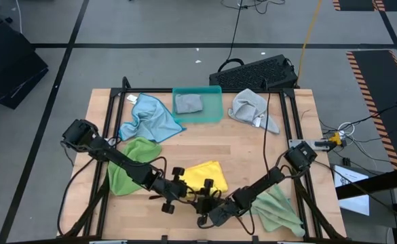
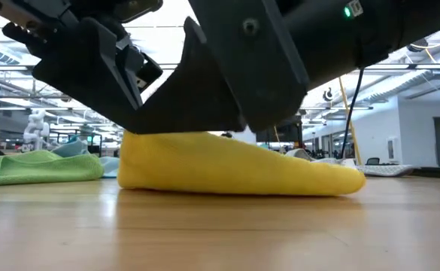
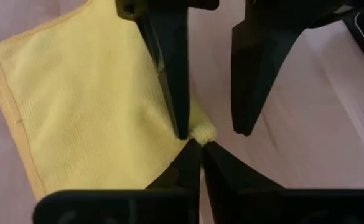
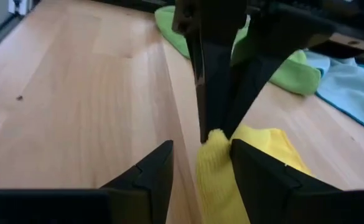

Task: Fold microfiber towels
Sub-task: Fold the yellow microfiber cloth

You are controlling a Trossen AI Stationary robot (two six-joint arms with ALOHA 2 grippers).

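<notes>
Near the counter's (image 1: 252,146) front edge the left pincer (image 3: 200,144) is clamped on a corner of the yellow towel (image 1: 201,175), probably to carry it over for a fold, while the right pincer (image 4: 201,155) stands narrowly parted around that same corner

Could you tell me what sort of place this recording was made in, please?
Probably a robotics lab or workshop: a wooden table on a taped floor, cables trailing, and a large open hall with ceiling lights behind.

A teal tray (image 1: 215,114) sits at the far edge of the wooden desk (image 1: 205,146). Beyond the desk lies a black case (image 1: 256,71) on the floor.
</notes>
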